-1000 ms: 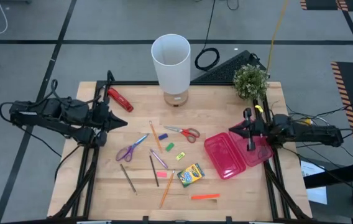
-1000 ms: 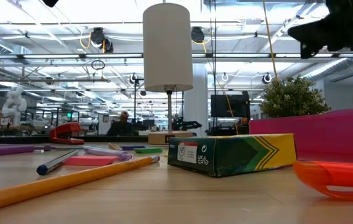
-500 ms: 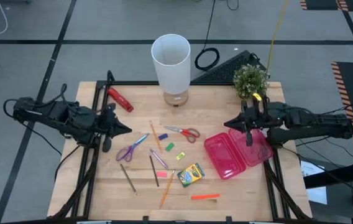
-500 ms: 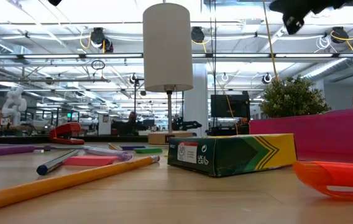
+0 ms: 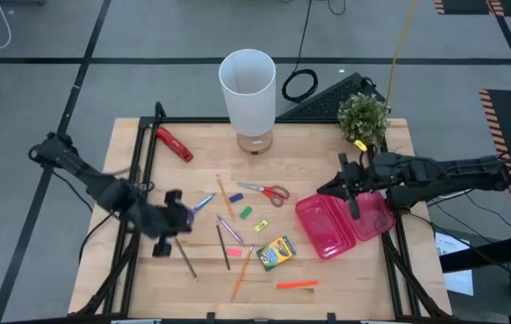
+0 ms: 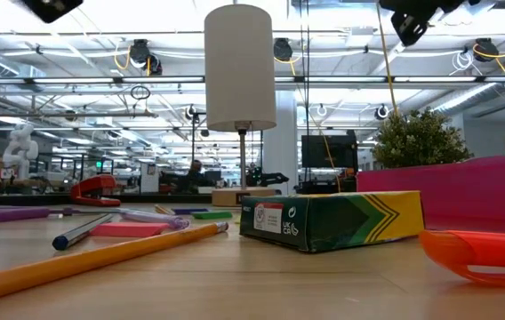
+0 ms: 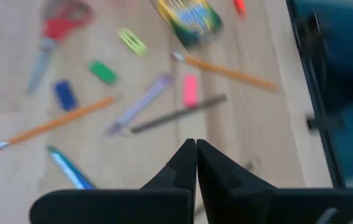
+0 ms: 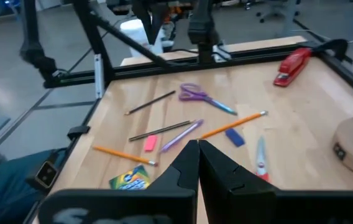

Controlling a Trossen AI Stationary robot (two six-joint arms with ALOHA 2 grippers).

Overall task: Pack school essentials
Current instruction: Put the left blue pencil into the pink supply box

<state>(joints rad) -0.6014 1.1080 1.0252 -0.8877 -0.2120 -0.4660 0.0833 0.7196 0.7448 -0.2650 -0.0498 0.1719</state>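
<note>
Your left gripper (image 5: pixel 173 219) is hovering over the left part of the wooden table (image 5: pixel 327 274), its two dark fingers (image 7: pixel 186 163) pressed together on nothing. Directly beneath it you are covering the purple-handled scissors, whose blue blades (image 5: pixel 203 202) are poking out beside it; the right wrist view shows the whole pair (image 8: pixel 202 96). Just beyond, you are looking at a dark grey pencil (image 5: pixel 186 258), a second dark pencil (image 5: pixel 223 247), a lilac pen (image 5: pixel 230 229), a small pink eraser (image 5: pixel 208 227) and two yellow pencils, one (image 5: pixel 224 194) up by the scissors and one (image 5: pixel 241 273) running toward the front edge. Farther right are lying the red-handled scissors (image 5: pixel 266 191), a green eraser (image 5: pixel 246 212), a yellow-green eraser (image 5: pixel 261 225), the yellow-green crayon box (image 5: pixel 275 253) and, nearest the front, the orange marker (image 5: pixel 297 284).

Your right gripper (image 5: pixel 334 189) is holding above the back left corner of the pink translucent plastic case (image 5: pixel 336 225), which is lying open on the table's right side. Its fingers (image 8: pixel 187 165) are likewise closed together and empty.

At the back you have a white cylindrical lamp on a round wooden base (image 5: pixel 248 90), a small green potted plant (image 5: pixel 363 117) and a red-and-black hand tool (image 5: pixel 174 143) near the left corner.
</note>
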